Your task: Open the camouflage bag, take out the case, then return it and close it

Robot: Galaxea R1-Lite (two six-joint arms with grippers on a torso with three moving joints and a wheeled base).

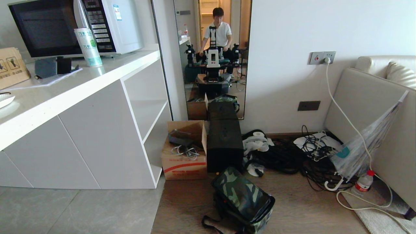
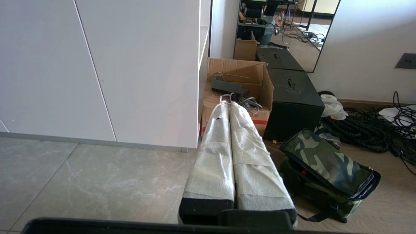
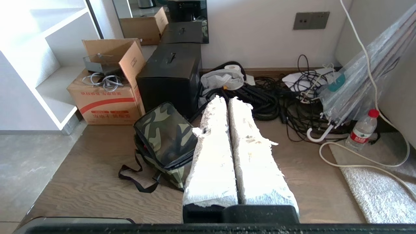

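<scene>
Head view puts the closed bag (image 1: pixel 242 198) just before the black box (image 1: pixel 224 146), within reach, so I hold both end effectors, left (image 2: pixel 229 105) and right (image 3: pixel 226 100), pressed together, touching nothing.

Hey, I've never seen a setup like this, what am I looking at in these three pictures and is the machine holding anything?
These come from a two-armed robot on wheels. One picture is from a camera on its head, looking down at the floor; neither arm shows there. You can see the robot itself in the wall mirror, with a person behind it.

The other two come from cameras on its wrists. The two padded white strips in each are gripper fingers: the left gripper and the right gripper. Both are shut, fingers pressed together, holding nothing, raised above the floor.

On the wooden floor lies the camouflage bag, closed, strap trailing. Behind it stand a tall black box and an open cardboard carton with cables inside. To the right are coiled black cables, a clear umbrella and a water bottle.
</scene>
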